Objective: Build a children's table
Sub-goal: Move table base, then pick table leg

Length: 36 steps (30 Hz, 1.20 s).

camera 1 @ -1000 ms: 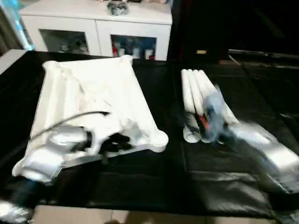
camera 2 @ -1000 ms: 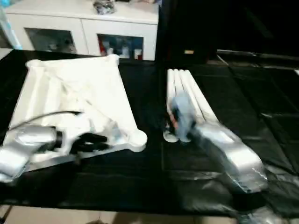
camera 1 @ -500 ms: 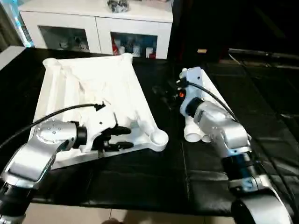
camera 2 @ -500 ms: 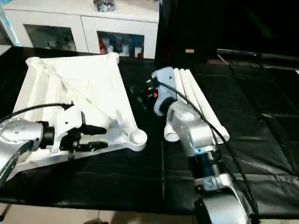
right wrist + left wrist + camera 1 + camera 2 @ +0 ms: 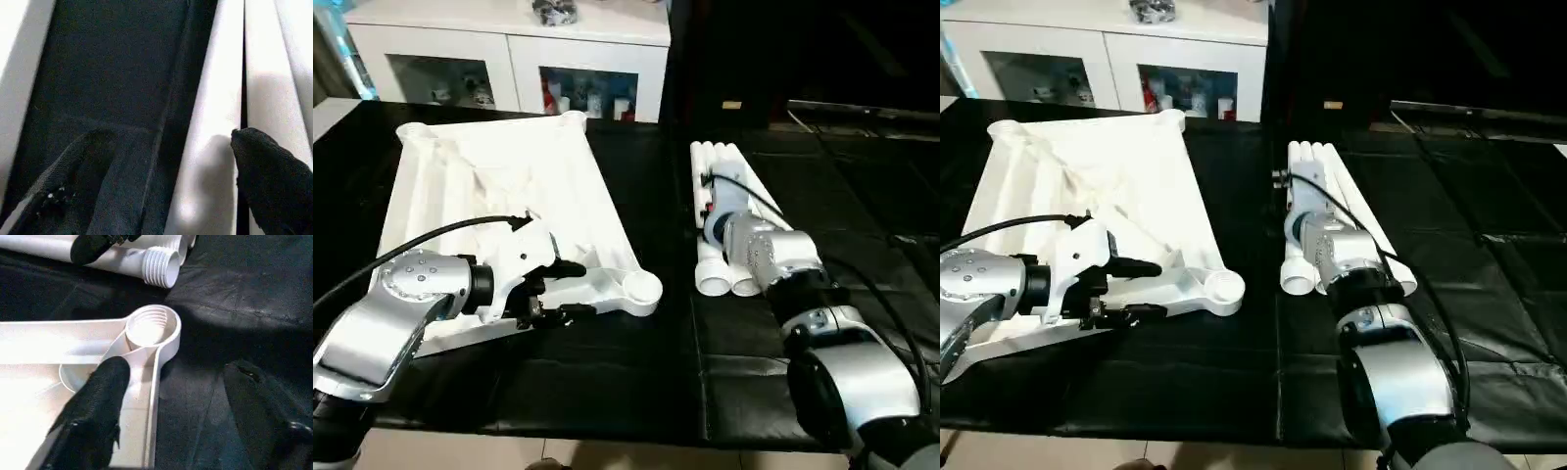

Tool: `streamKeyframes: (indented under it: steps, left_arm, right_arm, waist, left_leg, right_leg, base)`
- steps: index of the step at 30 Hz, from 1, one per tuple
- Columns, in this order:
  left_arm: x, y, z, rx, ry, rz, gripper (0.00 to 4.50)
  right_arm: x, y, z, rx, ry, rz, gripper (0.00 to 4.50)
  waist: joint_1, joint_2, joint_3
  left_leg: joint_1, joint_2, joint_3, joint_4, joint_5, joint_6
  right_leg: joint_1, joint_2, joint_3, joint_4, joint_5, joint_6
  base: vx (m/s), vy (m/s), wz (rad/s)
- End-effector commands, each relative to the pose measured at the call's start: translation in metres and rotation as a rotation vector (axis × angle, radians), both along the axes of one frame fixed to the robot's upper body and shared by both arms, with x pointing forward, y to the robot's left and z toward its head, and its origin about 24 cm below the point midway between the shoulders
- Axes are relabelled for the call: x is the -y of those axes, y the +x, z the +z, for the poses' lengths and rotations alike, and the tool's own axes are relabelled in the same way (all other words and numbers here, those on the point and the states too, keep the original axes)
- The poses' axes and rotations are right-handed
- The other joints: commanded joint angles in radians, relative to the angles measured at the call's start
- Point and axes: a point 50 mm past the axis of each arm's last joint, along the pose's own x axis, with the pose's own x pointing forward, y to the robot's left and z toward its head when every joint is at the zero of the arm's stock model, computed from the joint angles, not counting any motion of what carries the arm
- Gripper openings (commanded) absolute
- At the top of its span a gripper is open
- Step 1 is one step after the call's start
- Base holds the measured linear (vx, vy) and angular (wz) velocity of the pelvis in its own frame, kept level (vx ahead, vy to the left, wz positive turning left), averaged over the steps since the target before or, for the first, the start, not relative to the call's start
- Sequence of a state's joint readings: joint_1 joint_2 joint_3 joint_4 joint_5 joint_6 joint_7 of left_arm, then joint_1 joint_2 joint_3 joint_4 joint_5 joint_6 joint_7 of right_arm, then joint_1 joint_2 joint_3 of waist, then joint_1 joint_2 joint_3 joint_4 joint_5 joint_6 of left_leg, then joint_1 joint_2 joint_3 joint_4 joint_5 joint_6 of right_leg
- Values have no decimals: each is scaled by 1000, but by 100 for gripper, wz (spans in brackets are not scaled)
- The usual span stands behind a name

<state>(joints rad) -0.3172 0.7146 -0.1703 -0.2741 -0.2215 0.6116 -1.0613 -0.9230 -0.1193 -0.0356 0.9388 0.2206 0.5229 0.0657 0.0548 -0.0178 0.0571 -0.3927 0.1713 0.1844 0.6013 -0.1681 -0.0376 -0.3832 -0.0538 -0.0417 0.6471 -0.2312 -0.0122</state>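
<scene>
Children's table, still in pieces on the black work surface: the tabletop lies ribbed side up on my left, which I read as deliberate, since that leaves the threaded corner sockets facing up to take the legs. The near socket sits open and empty, with my left gripper poised at that corner. Its fingers stand apart, one finger over the top's rim and the other off over the cloth, so the rim lies between them but nothing is clamped. The legs lie bundled side by side to my right, well apart from the top, threaded ends toward me, handy for lifting one by its shaft. My right gripper is down over that bundle, jaws spread wide, straddling the outermost leg with one finger on the cloth beside it and one at the seam with the next leg; not closed on it yet. Count: one tabletop; three leg ends plainly visible, a fourth likely hidden behind my forearm, cannot confirm. One white cabinet beyond the table.
</scene>
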Motion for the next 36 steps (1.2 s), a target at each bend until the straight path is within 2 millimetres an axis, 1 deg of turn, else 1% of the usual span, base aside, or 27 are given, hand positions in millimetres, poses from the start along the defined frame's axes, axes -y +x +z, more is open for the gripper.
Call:
streamKeyframes:
  steps: [1,3,6,7,10,11,12,13,14,15,16,19,20,22,23,24,26,28,29,31,32,34,36]
  left_arm:
    - [-2,-2,3,13,10,13,380]
    - [-3,-3,3,12,15,18,388]
    - [-3,-5,3,5,19,22,422]
    - [-4,-6,3,0,22,24,429]
    - [-4,-7,3,-6,27,25,434]
    - [-4,-7,3,-6,28,25,447]
    - [-5,-8,3,-9,30,25,447]
    - [-5,-8,3,-9,31,25,447]
    - [-5,-8,4,-9,32,25,450]
    - [-5,-8,4,-10,32,25,450]
    - [-5,-8,4,-10,32,25,450]
    - [-5,-8,5,-10,32,25,450]
    - [-5,-8,5,-10,32,26,450]
    - [-5,-8,5,-10,32,26,450]
    - [-4,-8,5,-7,31,27,450]
    - [-4,-8,5,-7,31,27,450]
    - [-4,-8,5,-7,31,27,450]
    - [-3,-8,5,-5,28,27,450]
    - [-3,-7,6,-4,25,26,450]
    - [-2,-7,6,-4,24,26,450]
    - [-2,-6,5,-3,23,26,450]
    - [-2,-6,5,-2,19,27,450]
    - [-2,-5,6,-3,17,30,450]
  right_arm:
    - [-2,2,2,-28,-5,2,417]
    - [-1,3,0,-42,-20,-29,417]
    - [0,2,-5,-77,-20,-54,417]
    - [0,1,-8,-97,-5,-61,417]
    - [-1,0,-11,-121,6,-64,417]
    - [-1,0,-11,-123,7,-65,417]
    - [-1,-3,-16,-171,44,-74,417]
    - [-2,-3,-17,-176,49,-75,417]
    - [-2,-4,-18,-194,67,-79,400]
    - [-2,-5,-20,-204,82,-86,389]
    - [-2,-5,-20,-205,84,-87,382]
    - [-1,-6,-22,-218,103,-92,377]
    - [-1,-6,-22,-218,104,-94,348]
    - [0,-6,-22,-223,117,-100,339]
    - [2,-6,-23,-231,141,-116,323]
    - [2,-6,-23,-231,141,-116,323]
    - [3,-6,-23,-235,152,-124,295]
    - [4,-6,-22,-233,163,-133,289]
    - [5,-5,-22,-230,163,-136,265]
    - [6,-5,-22,-229,162,-136,251]
    - [8,-5,-22,-223,158,-152,244]
    - [9,-5,-23,-222,163,-165,221]
    - [10,-5,-24,-222,168,-168,207]
  waist:
    - [-1,7,-69]
    - [0,9,-66]
    - [-1,7,-66]
    - [-1,8,-66]
    - [-1,8,-66]
    - [0,8,-67]
    - [1,8,-69]
    - [2,8,-68]
    - [2,7,-68]
    - [2,9,-68]
    - [2,8,-68]
    - [2,7,-68]
    - [2,7,-67]
    - [2,7,-67]
    - [2,7,-67]
    - [2,7,-67]
    - [2,7,-67]
    - [1,8,-67]
    - [2,7,-68]
    - [3,7,-68]
    - [3,5,-68]
    - [4,7,-68]
    - [3,7,-68]
  left_leg:
    - [27,50,-17,-63,-137,-60]
    - [29,52,-17,-65,-161,-67]
    - [29,52,-17,-66,-174,-76]
    - [30,53,-17,-66,-173,-77]
    - [28,52,-17,-65,-167,-74]
    - [28,52,-17,-65,-169,-74]
    - [29,52,-17,-64,-163,-73]
    - [29,53,-17,-65,-163,-72]
    - [29,52,-16,-64,-159,-70]
    - [29,52,-17,-65,-158,-70]
    - [28,52,-16,-65,-156,-69]
    - [28,52,-16,-65,-161,-71]
    - [28,52,-16,-65,-164,-73]
    - [28,52,-16,-65,-173,-75]
    - [30,53,-16,-66,-178,-78]
    - [30,53,-16,-66,-180,-79]
    - [30,52,-16,-66,-178,-79]
    - [29,52,-16,-66,-177,-78]
    - [30,52,-16,-65,-178,-78]
    - [30,52,-16,-65,-177,-77]
    - [29,52,-16,-65,-176,-76]
    - [29,52,-16,-65,-175,-77]
    - [29,52,-16,-65,-179,-77]
  right_leg:
    - [36,-78,47,-62,4,-200]
    - [32,-79,47,-66,-39,-201]
    - [31,-80,48,-66,-68,-195]
    - [30,-80,48,-65,-66,-191]
    - [31,-78,47,-64,-47,-191]
    - [30,-79,47,-64,-46,-192]
    - [32,-80,47,-63,-37,-193]
    - [31,-80,47,-63,-33,-193]
    - [32,-79,47,-61,-22,-195]
    - [31,-79,46,-61,-22,-196]
    - [31,-78,46,-61,-19,-196]
    - [32,-80,46,-63,-34,-195]
    - [31,-80,46,-63,-40,-196]
    - [31,-81,47,-64,-52,-194]
    - [29,-79,46,-64,-57,-192]
    - [29,-79,46,-64,-57,-192]
    - [30,-79,46,-64,-49,-192]
    - [29,-79,46,-64,-44,-193]
    - [30,-79,46,-64,-47,-194]
    - [30,-80,46,-64,-48,-195]
    - [30,-79,46,-64,-48,-196]
    - [30,-81,46,-64,-49,-197]
    - [30,-79,46,-64,-50,-197]
  base:
    - [0,0,0]
    - [0,0,0]
    - [0,0,0]
    - [0,0,0]
    - [0,0,0]
    - [0,0,0]
    - [0,0,0]
    - [0,0,0]
    - [0,0,0]
    - [0,0,0]
    - [0,0,0]
    - [0,0,0]
    - [0,0,0]
    - [0,0,0]
    - [0,0,0]
    - [0,0,0]
    - [0,0,0]
    - [0,0,0]
    - [0,0,0]
    - [0,0,0]
    - [0,0,0]
    - [0,0,0]
    - [0,0,0]
